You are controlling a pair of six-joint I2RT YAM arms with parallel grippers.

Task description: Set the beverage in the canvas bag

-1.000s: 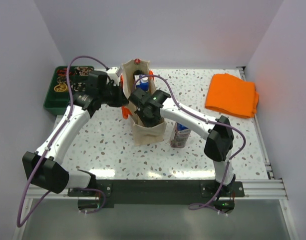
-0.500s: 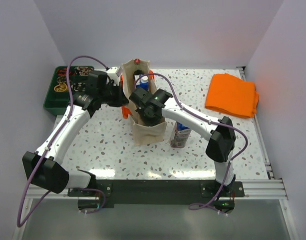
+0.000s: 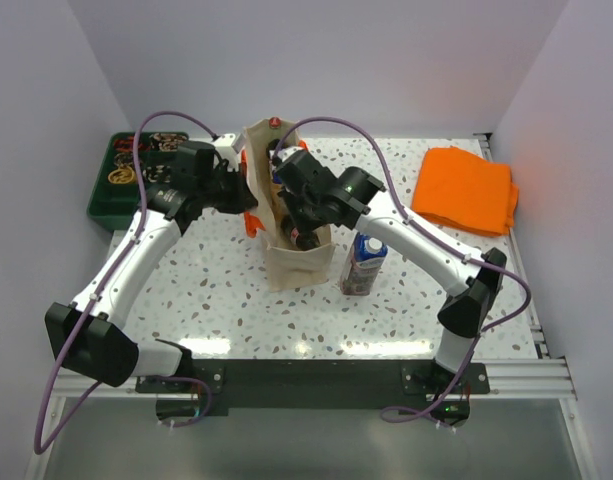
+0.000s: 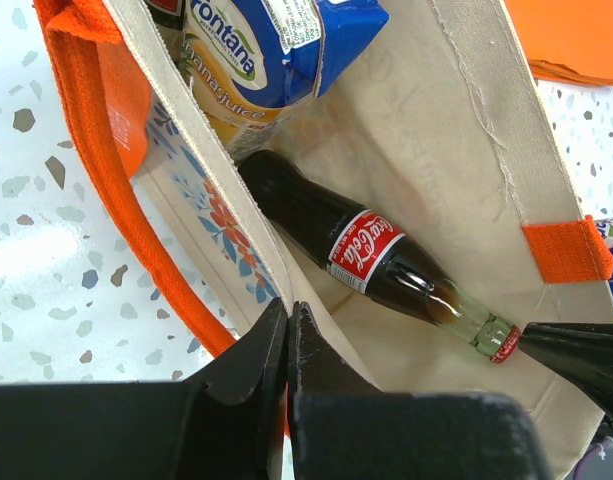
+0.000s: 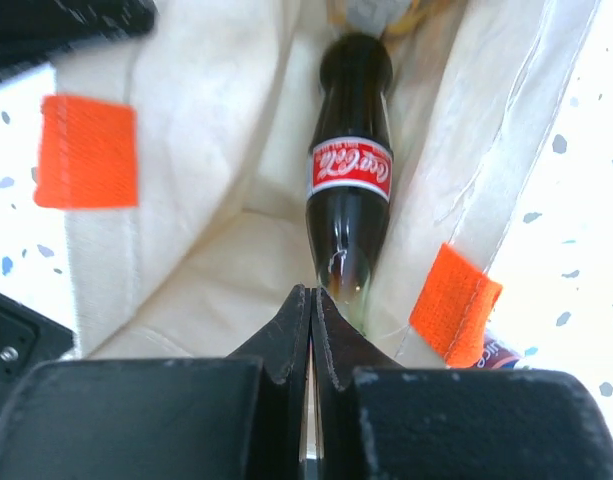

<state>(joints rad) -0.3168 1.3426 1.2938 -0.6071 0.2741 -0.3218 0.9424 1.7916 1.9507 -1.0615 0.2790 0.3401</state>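
Observation:
The beige canvas bag [image 3: 298,262] with orange handles stands mid-table. My left gripper [image 3: 244,203] is shut on its left rim [image 4: 286,312], holding the mouth open. Inside the bag a dark Coca-Cola bottle [image 4: 366,250] lies slanted, next to a blue juice carton [image 4: 266,50]. My right gripper [image 3: 302,226] reaches down into the bag's mouth. In the right wrist view its jaws [image 5: 311,296] are shut and hold nothing, right at the neck end of the bottle [image 5: 351,170]. The bottle's cap is hidden behind the fingers there.
A blue-and-white carton [image 3: 364,262] stands on the table just right of the bag. A folded orange cloth [image 3: 466,188] lies at the back right. A green tray [image 3: 134,175] of small items sits at the back left.
My right arm has lifted and swung its elbow to the right, and the wrist now points down into the bag from above. The left arm and the bag have held still.

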